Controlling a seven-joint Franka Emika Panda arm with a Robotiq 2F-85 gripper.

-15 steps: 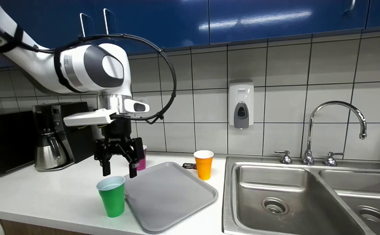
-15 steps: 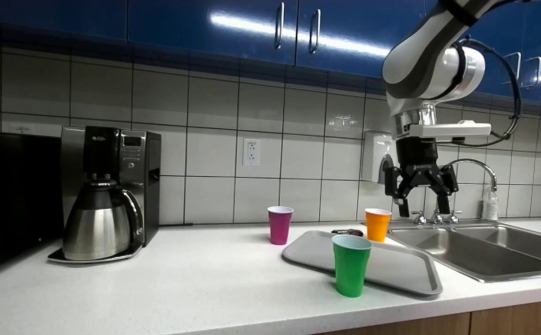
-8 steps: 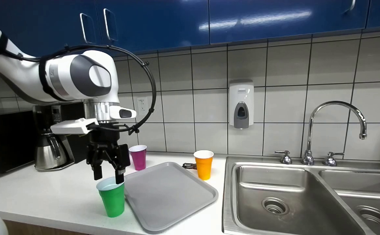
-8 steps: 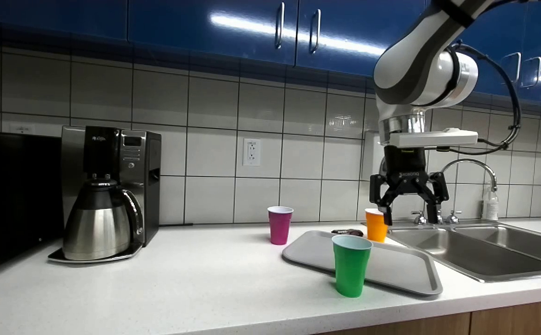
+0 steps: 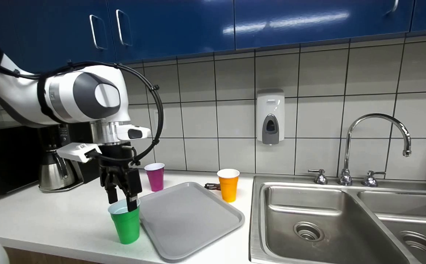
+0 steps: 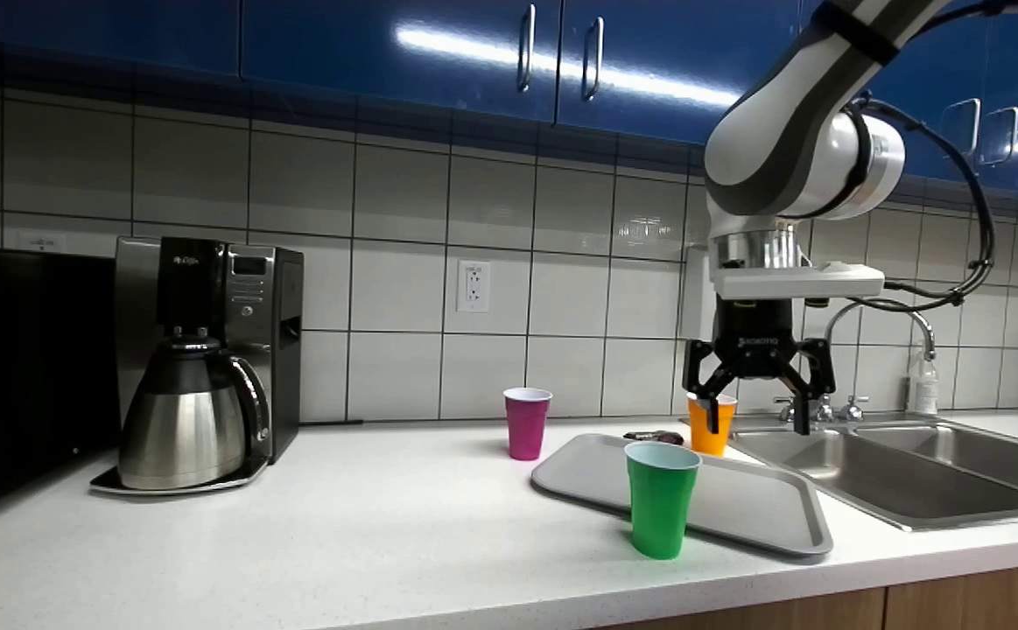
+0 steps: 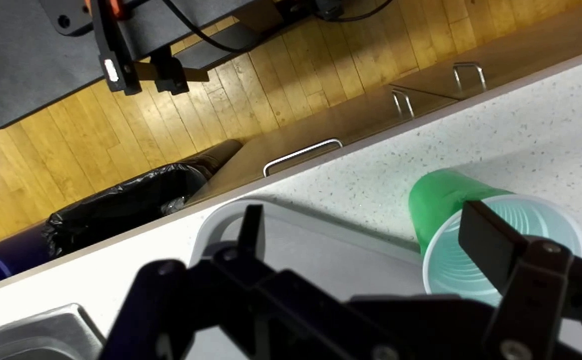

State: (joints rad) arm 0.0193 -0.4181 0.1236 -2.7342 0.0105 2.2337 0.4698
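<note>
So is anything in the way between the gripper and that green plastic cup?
Nothing visible stands in the way. The gripper hangs, jaws open, to one side of the green plastic cup. The gray tray lies flat beside that cup; the purple plastic cup and orange plastic cup stand farther back.

"Which room are you seeing remotely?"
"A kitchen, I'd say: I can see a double sink (image 5: 333,231), a coffee maker (image 6: 250,324), blue wall cabinets (image 6: 403,61), and a soap dispenser (image 5: 270,117) on the tiled wall (image 5: 199,119)."
</note>
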